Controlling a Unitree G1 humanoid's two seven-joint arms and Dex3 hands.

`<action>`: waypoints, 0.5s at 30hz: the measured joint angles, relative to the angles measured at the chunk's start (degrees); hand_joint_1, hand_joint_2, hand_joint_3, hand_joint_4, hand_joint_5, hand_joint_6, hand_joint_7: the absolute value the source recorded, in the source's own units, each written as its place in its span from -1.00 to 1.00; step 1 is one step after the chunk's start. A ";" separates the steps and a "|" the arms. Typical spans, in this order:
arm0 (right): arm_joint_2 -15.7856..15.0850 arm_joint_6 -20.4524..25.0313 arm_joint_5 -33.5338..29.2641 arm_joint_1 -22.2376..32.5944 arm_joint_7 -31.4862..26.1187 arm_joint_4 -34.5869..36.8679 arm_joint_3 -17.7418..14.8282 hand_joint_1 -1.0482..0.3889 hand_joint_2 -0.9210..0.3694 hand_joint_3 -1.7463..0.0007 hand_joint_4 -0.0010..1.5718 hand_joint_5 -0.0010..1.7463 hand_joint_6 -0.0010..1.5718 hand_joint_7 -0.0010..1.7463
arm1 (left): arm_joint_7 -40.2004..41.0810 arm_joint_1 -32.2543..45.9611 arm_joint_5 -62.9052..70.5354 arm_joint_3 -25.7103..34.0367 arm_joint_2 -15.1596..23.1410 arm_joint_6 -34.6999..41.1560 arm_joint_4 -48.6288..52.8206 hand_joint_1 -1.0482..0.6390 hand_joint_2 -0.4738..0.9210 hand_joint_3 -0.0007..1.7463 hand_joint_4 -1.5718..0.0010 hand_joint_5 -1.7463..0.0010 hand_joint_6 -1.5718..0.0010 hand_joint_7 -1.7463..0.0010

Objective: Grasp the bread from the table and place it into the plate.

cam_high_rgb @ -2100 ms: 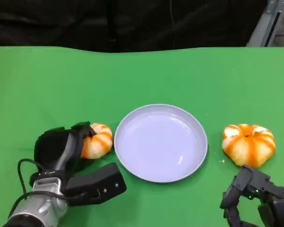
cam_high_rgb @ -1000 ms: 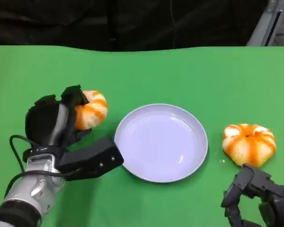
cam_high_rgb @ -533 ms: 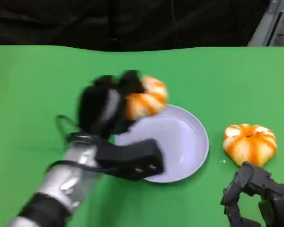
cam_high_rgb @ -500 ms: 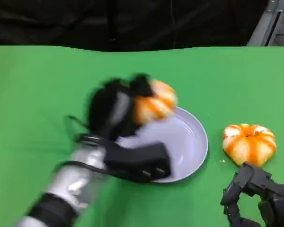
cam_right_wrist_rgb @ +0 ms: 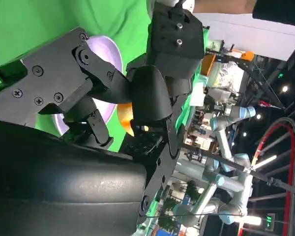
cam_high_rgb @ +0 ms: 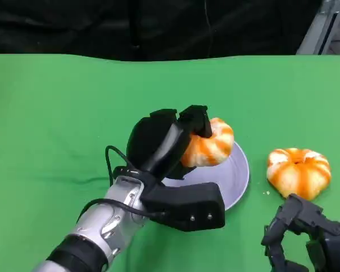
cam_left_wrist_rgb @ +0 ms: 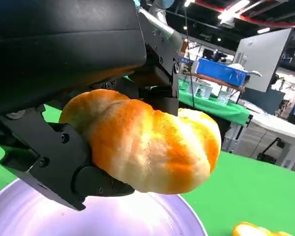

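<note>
The robot's left hand (cam_high_rgb: 164, 141) grips the round orange-and-white striped bread roll (cam_high_rgb: 208, 143) in the air, directly above the pale lilac round plate (cam_high_rgb: 238, 175), so the coming move is to release the roll. The right hand (cam_high_rgb: 306, 238) hovers with fingers curled in on nothing, just in front of a second striped bread roll (cam_high_rgb: 298, 171) lying on the green table (cam_high_rgb: 56, 113) beside the plate.

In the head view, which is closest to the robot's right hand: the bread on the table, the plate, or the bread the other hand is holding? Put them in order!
From the right hand:
1. Bread on the table, just above the hand, right of the plate.
2. Plate, in the middle of the table.
3. Held bread, gripped by the left hand above the plate.
</note>
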 measured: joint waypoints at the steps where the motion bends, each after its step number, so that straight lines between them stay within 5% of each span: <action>1: 0.00 -0.04 0.00 -0.02 0.00 0.14 0.00 0.29 -0.40 -0.32 0.05 1.00 -0.06 0.79 | 0.00 0.00 0.01 0.00 0.01 0.00 0.00 0.35 0.56 -0.24 -0.02 -1.00 0.10 -1.00; 11: 0.02 -0.06 -0.19 0.14 -0.18 0.18 0.08 0.30 -0.41 -0.31 0.05 1.00 -0.05 0.78 | -0.01 0.00 0.19 -0.01 0.00 0.23 0.27 0.34 0.55 -0.29 -0.01 -1.00 0.14 -1.00; 15: 0.08 -0.05 -0.21 0.11 -0.38 0.15 0.16 0.30 -0.42 -0.31 0.06 1.00 -0.04 0.78 | 0.09 -0.41 0.21 -0.08 0.00 -0.70 3.33 0.26 0.74 -0.68 0.06 -1.00 0.17 -0.94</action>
